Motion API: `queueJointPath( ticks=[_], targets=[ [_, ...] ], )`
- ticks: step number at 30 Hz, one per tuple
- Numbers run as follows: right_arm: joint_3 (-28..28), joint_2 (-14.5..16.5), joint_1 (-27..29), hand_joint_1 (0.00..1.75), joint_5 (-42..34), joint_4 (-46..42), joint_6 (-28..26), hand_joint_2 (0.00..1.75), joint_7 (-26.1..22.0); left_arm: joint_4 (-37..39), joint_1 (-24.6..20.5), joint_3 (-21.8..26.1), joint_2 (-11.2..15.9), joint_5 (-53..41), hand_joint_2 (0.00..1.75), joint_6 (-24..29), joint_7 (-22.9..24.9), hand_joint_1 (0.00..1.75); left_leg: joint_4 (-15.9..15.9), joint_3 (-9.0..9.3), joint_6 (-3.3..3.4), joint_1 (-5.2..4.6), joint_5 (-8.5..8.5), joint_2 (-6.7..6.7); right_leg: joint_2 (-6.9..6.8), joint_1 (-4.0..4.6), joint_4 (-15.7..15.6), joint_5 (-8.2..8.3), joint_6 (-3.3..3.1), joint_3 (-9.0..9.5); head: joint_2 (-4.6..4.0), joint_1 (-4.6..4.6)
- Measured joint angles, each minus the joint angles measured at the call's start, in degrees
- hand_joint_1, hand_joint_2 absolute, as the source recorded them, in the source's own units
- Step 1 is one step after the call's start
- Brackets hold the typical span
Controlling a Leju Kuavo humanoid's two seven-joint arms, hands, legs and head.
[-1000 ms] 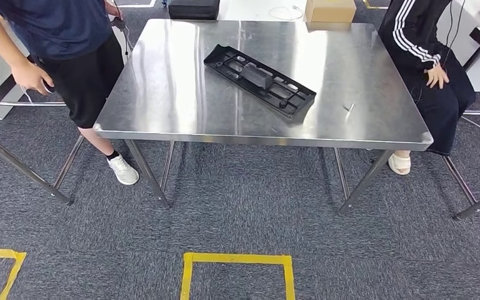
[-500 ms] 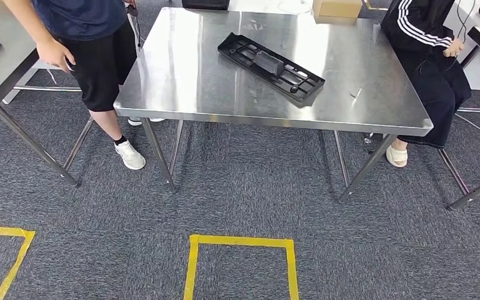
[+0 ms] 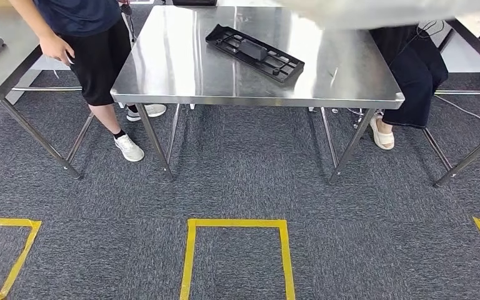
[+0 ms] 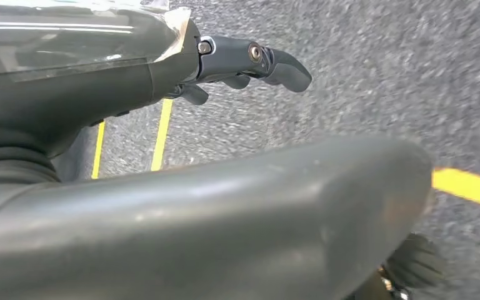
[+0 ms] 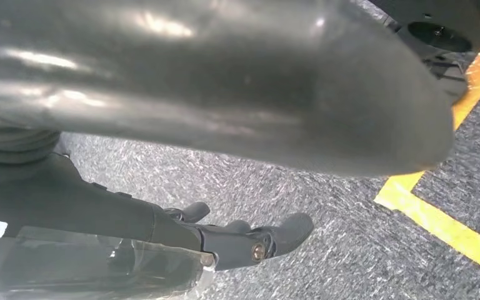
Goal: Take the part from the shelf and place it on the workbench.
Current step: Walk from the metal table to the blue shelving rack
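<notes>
Part flat on desk, both hands hang empty, fingers loosely released; risk: person beside desk bumps it off.

One black part lies on the workbench, and that steel table is one of three in sight: a second stands at the left edge, a third's legs at the right. Two people here, one standing, one seated. Three yellow tape outlines on the carpet (the middle one shows most, the outer two are cut off). One small screw-like bit lies on the workbench.
</notes>
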Motion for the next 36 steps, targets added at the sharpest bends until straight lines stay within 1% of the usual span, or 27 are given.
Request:
queueJointPath(
  ticks=[1, 2, 3, 4, 5, 6, 7, 8, 10, 11, 13, 15, 16, 17, 18, 19, 21, 22, 23, 25, 27, 29, 31, 32, 33, 34, 36],
  targets=[
    [-0.02, -0.02, -0.14, 0.00, -0.28, 0.01, -0.07, 0.00, -0.02, 0.00, -0.02, 0.01, -0.03, -0.21, 0.00, -0.22, -0.05, 0.00, 3.26, -0.17, -0.14, 0.02, -0.86, -0.07, -0.09, 0.08, 0.25, 0.75, 0.06, -1.01, 0.00, -0.03],
    [-0.05, -0.04, -0.18, 0.00, -0.62, 0.01, -0.22, 0.00, -0.11, 0.00, -0.03, -0.01, -0.05, -0.51, 0.00, -0.53, -0.10, 0.00, 4.94, 0.36, -0.22, 0.06, -0.15, -0.11, -0.17, 0.11, 0.65, 1.40, 0.20, -2.09, 0.00, -0.03],
    [-0.12, -0.05, -0.13, 0.00, -1.00, 0.02, -0.46, 0.00, -0.29, 0.00, -0.04, -0.04, -0.07, -0.85, 0.00, -0.89, -0.16, 0.00, 4.74, 1.78, -0.27, 0.16, 1.49, -0.10, -0.23, 0.10, 1.20, 1.93, 0.41, -3.21, 0.00, -0.04],
    [-0.19, -0.07, -0.04, 0.00, -1.32, 0.03, -0.78, 0.00, -0.55, 0.00, -0.07, -0.09, -0.07, -1.17, 0.00, -1.30, -0.28, 0.00, 2.39, 4.35, -0.30, 0.32, 2.98, -0.10, -0.24, 0.05, 1.93, 2.37, 0.70, -4.41, 0.00, -0.05],
    [-0.26, -0.11, 0.09, 0.00, -1.61, 0.03, -1.14, 0.00, -0.83, 0.00, -0.14, -0.17, -0.09, -1.53, 0.00, -1.66, -0.49, 0.00, -1.40, 7.54, -0.36, 0.46, 3.19, -0.17, -0.24, 0.08, 2.71, 2.70, 1.03, -5.59, 0.00, -0.08],
    [-0.32, -0.14, 0.22, 0.00, -1.80, 0.04, -1.52, 0.00, -1.10, -0.01, -0.24, -0.33, -0.09, -1.86, 0.00, -1.94, -0.79, 0.00, -5.70, 10.61, -0.29, 0.46, 2.47, -0.32, -0.24, 0.13, 3.40, 2.97, 1.38, -6.52, 0.00, -0.06],
    [-0.35, -0.19, 0.31, 0.00, -1.86, 0.04, -1.94, 0.00, -1.29, -0.02, -0.34, -0.54, -0.10, -2.16, 0.00, -2.14, -1.07, 0.00, -9.30, 12.77, -0.03, 0.36, 1.19, -0.44, -0.33, 0.21, 3.90, 3.28, 1.76, -7.21, 0.00, -0.03],
    [-0.38, -0.22, 0.40, 0.00, -1.81, 0.04, -2.36, 0.00, -1.41, -0.04, -0.42, -0.77, -0.10, -2.44, 0.00, -2.20, -1.29, 0.00, -11.48, 13.69, 0.40, 0.11, 0.07, -0.59, -0.44, 0.25, 4.07, 3.65, 2.11, -7.61, 0.00, -0.03],
    [-0.39, -0.25, 0.57, 0.00, -1.58, 0.05, -3.10, 0.00, -1.46, -0.09, -0.39, -1.14, -0.06, -2.83, 0.00, -2.13, -1.40, 0.00, -12.61, 13.31, 1.67, -0.22, 0.20, -0.65, -0.65, 0.12, 4.00, 4.43, 2.82, -7.99, 0.00, -0.04],
    [-0.39, -0.26, 0.73, 0.00, -1.49, 0.07, -3.40, 0.00, -1.43, -0.12, -0.33, -1.29, -0.05, -3.00, 0.00, -2.08, -1.33, 0.00, -12.76, 12.95, 2.25, -0.27, 0.79, -0.67, -0.55, 0.04, 4.46, 4.13, 2.96, -8.40, 0.00, -0.05],
    [-0.40, -0.20, 1.12, 0.00, -1.49, 0.10, -3.81, 0.00, -1.35, -0.19, -0.25, -1.57, -0.04, -3.30, 0.00, -2.05, -1.12, 0.00, -12.98, 11.88, 3.12, -0.16, 2.13, -0.76, -0.20, -0.03, 8.83, 0.99, 2.60, -10.33, 0.00, 0.04],
    [-0.43, -0.17, 1.41, 0.00, -1.61, 0.10, -4.09, 0.00, -1.31, -0.24, -0.21, -1.84, -0.05, -3.60, 0.00, -2.07, -0.87, 0.00, -12.90, 10.43, 3.38, -0.23, 3.28, -1.14, 0.15, -0.05, 16.60, -3.65, 2.10, -12.91, 0.00, 0.13],
    [-0.46, -0.20, 1.54, 0.00, -1.72, 0.11, -4.24, 0.00, -1.30, -0.24, -0.15, -1.96, -0.07, -3.73, 0.00, -2.09, -0.76, 0.00, -12.86, 9.75, 3.34, -0.27, 3.80, -1.42, 0.26, -0.05, 19.46, -5.11, 2.15, -13.41, 0.00, 0.10],
    [-0.50, -0.22, 1.69, 0.00, -1.81, 0.11, -4.49, 0.00, -1.30, -0.24, -0.07, -2.11, -0.06, -3.84, 0.00, -2.10, -0.66, 0.00, -12.83, 9.17, 3.24, -0.29, 4.27, -1.80, 0.34, -0.05, 20.15, -5.67, 2.42, -12.72, 0.00, 0.10],
    [-0.56, -0.23, 1.86, 0.00, -1.90, 0.12, -4.83, 0.00, -1.30, -0.24, 0.01, -2.27, -0.05, -3.91, 0.00, -2.14, -0.58, 0.00, -12.80, 8.80, 3.09, -0.29, 4.69, -2.26, 0.45, -0.07, 18.42, -5.39, 2.80, -10.78, 0.00, 0.11],
    [-0.62, -0.23, 2.00, 0.00, -1.97, 0.13, -5.28, 0.00, -1.31, -0.24, 0.05, -2.43, -0.05, -3.96, 0.00, -2.19, -0.54, 0.00, -12.77, 8.54, 2.88, -0.27, 5.08, -2.81, 0.97, -0.10, 14.28, -4.43, 3.19, -7.65, 0.00, 0.11],
    [-0.72, -0.21, 2.21, 0.00, -2.03, 0.13, -6.20, 0.87, -1.32, -0.24, 0.03, -2.65, -0.07, -4.10, 0.00, -2.25, -0.50, 0.00, -12.67, 8.13, 2.29, -0.36, 5.79, -3.82, 3.36, -0.07, 5.17, -2.84, 3.27, -1.81, 0.00, 0.12],
    [-0.73, -0.16, 2.30, 0.00, -2.01, 0.13, -6.55, 1.31, -1.33, -0.25, 0.00, -2.70, -0.07, -4.18, 0.00, -2.21, -0.42, 0.00, -12.62, 7.85, 1.92, -0.41, 6.13, -4.27, 4.22, 0.05, 2.52, -2.41, 3.02, -0.27, 0.00, 0.13],
    [-0.74, -0.09, 2.40, 0.00, -1.87, 0.13, -6.74, 1.75, -1.33, -0.25, 0.00, -2.72, -0.07, -4.16, 0.00, -2.11, -0.27, 0.00, -12.63, 7.62, 1.50, -0.46, 6.47, -4.75, 4.48, 0.25, 1.69, -2.33, 2.65, 0.12, 0.00, 0.13],
    [-0.74, 0.09, 2.56, 0.00, -1.41, 0.14, -6.88, 1.75, -1.33, -0.27, 0.07, -2.71, -0.08, -3.91, 0.00, -1.80, 0.08, 0.00, -12.62, 7.24, 0.80, -0.39, 6.89, -5.58, 3.21, 0.18, 1.86, -1.87, 1.96, -0.01, 0.00, 0.15],
    [-0.69, 0.19, 2.52, 0.00, -0.68, 0.15, -6.72, 1.75, -1.32, -0.28, 0.12, -2.67, -0.09, -3.41, 0.00, -1.39, 0.27, 0.00, -11.10, 6.35, 0.47, -0.24, 5.66, -4.30, 2.02, -0.29, 1.71, -1.38, 1.07, -0.18, 0.00, 0.03],
    [-0.55, 0.20, 2.50, 0.00, 0.04, 0.15, -6.38, 1.75, -1.28, -0.28, 0.02, -2.65, -0.10, -2.91, 0.00, -0.99, 0.32, 0.00, -4.69, 3.52, 0.00, -0.04, 1.49, -1.80, 0.51, -0.35, 1.67, -1.01, 0.31, -0.77, 0.00, -0.23],
    [-0.39, 0.19, 2.55, 0.00, 0.52, 0.18, -6.02, 1.75, -1.08, -0.28, -0.02, -2.64, -0.14, -2.57, 0.00, -0.73, 0.33, 0.00, 2.96, 0.42, -0.67, 0.11, -2.32, -0.74, -1.17, -0.19, 1.71, -0.76, 0.00, -1.34, 0.00, -0.39],
    [-0.33, 0.20, 2.51, 0.00, 0.70, 0.20, -5.88, 1.75, -0.93, -0.28, 0.03, -2.63, -0.15, -2.44, 0.00, -0.64, 0.33, 0.00, 4.46, 0.06, -0.88, 0.19, -2.72, -0.58, -1.89, -0.14, 1.74, -0.68, 0.00, -1.49, 0.00, -0.40],
    [-0.27, 0.20, 2.44, 0.00, 0.85, 0.21, -5.78, 1.75, -0.80, -0.28, 0.10, -2.61, -0.15, -2.31, 0.00, -0.57, 0.35, 0.00, 4.40, 0.53, -1.03, 0.30, -2.36, -0.41, -2.58, -0.11, 1.78, -0.60, 0.03, -1.62, 0.00, -0.41],
    [-0.21, 0.21, 2.32, 0.00, 0.95, 0.21, -5.68, 1.75, -0.70, -0.28, 0.16, -2.60, -0.16, -2.21, 0.00, -0.54, 0.36, 0.00, 2.34, 2.04, -1.10, 0.42, -1.21, -0.15, -3.22, -0.11, 1.86, -0.57, 0.09, -1.69, 0.00, -0.40],
    [-0.15, 0.24, 2.02, 0.00, 1.13, 0.20, -5.50, 1.75, -0.58, -0.30, 0.14, -2.58, -0.16, -2.10, 0.00, -0.46, 0.38, 0.00, -5.04, 6.77, -1.08, 0.62, 1.73, 1.50, -4.33, -0.08, 2.23, -0.59, 0.24, -1.69, 0.00, -0.40]
  ],
)
